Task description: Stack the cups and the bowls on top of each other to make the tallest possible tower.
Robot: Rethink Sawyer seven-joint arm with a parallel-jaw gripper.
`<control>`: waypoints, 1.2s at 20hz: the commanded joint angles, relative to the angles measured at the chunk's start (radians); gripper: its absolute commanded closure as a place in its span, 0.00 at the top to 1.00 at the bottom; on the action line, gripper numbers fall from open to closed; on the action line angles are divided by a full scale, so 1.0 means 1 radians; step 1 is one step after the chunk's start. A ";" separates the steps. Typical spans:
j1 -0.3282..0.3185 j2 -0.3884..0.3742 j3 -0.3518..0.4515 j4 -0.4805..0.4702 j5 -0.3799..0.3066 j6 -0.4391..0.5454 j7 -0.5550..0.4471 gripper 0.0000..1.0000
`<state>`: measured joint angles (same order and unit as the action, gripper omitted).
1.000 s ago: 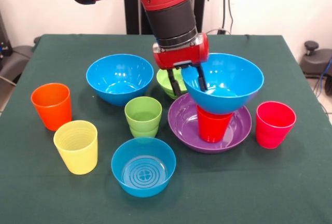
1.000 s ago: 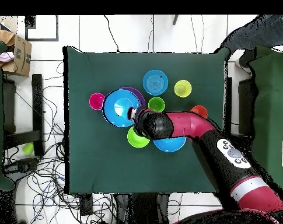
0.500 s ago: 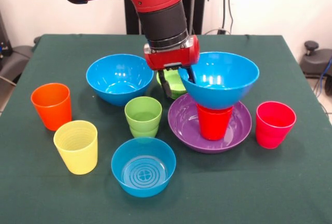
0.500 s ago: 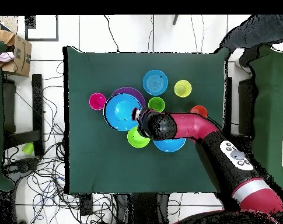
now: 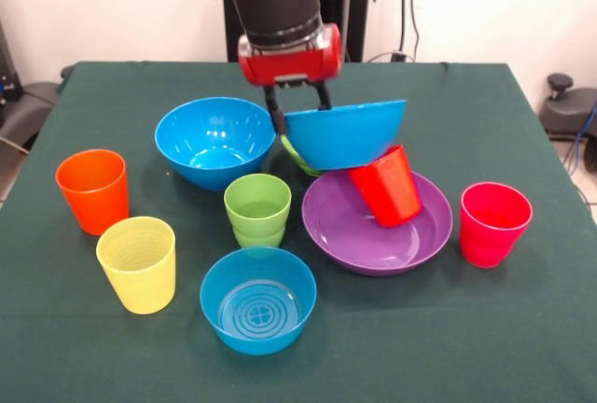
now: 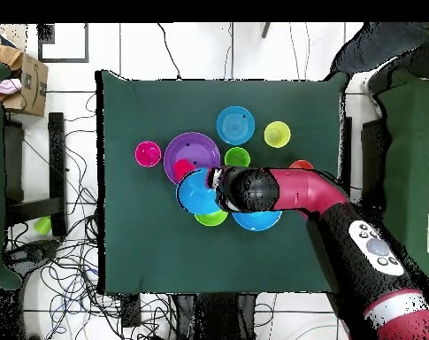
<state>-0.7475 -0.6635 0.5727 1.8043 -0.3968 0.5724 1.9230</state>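
- Front view: the gripper's open fingers straddle the rim of a large blue bowl, tilted and resting against the red cup.
- Under that blue bowl, the red cup leans inside the purple bowl, seemingly dragged along.
- Risk, as I judge it: the cup topples or rolls out.
- Other cups and bowls stand apart from the purple bowl.

Bowls glossy plastic; cups ribbed plastic; tablecloth matt green fabric.

A tilted cup lies in a wide bowl near the table's centre; against the cup, a tipped bowl.
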 commanded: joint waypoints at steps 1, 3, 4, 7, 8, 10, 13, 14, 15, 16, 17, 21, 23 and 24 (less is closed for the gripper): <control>0.001 -0.071 0.010 0.056 0.033 0.121 -0.030 1.00; 0.005 -0.055 0.010 0.041 0.030 0.113 -0.030 1.00; 0.007 -0.048 0.011 0.033 0.030 0.113 -0.032 1.00; 0.004 -0.053 0.010 0.038 0.031 0.113 -0.040 1.00; 0.002 -0.052 0.010 0.040 0.030 0.112 -0.044 1.00; 0.002 -0.039 0.010 0.043 0.025 0.094 -0.041 1.00; 0.011 -0.030 0.004 0.040 0.021 0.080 -0.027 1.00; 0.017 -0.024 0.001 0.036 0.019 0.075 -0.022 1.00; 0.027 -0.011 -0.006 0.036 0.013 0.059 -0.009 1.00; 0.036 0.000 -0.012 0.038 0.007 0.043 0.002 1.00; 0.051 0.022 -0.022 0.042 -0.008 0.000 0.023 1.00; 0.115 0.055 -0.068 0.034 -0.037 -0.079 0.095 1.00; 0.154 0.031 -0.096 0.042 -0.035 -0.083 0.132 1.00; 0.168 0.021 -0.105 0.045 -0.030 -0.079 0.140 1.00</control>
<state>-0.6852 -0.6806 0.5436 1.8175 -0.3715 0.5699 1.9230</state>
